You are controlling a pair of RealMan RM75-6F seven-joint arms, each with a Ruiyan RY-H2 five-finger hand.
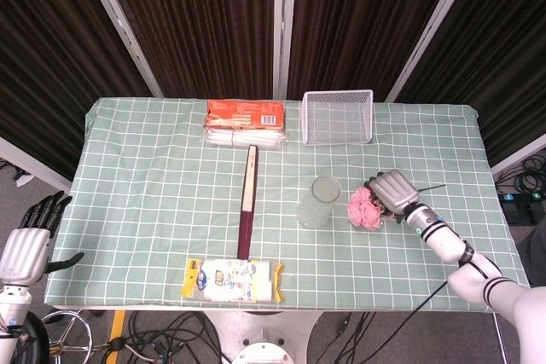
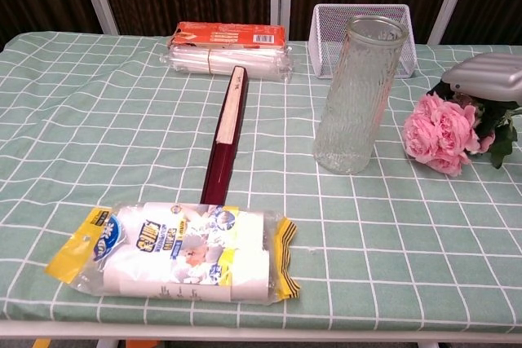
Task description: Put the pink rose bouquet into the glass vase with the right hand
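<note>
The pink rose bouquet lies just right of the glass vase, blooms toward the vase and tipped up a little off the cloth. My right hand sits over the stem end with its fingers curled down around the stems, and green leaves poke out beneath it. A thin stem sticks out past the hand to the right. The vase stands upright and empty. My left hand hangs off the table's lower left corner, fingers apart and holding nothing.
A white wire basket stands behind the vase. An orange-topped pack lies at the back middle, a long dark red box left of the vase, and a wipes packet near the front edge.
</note>
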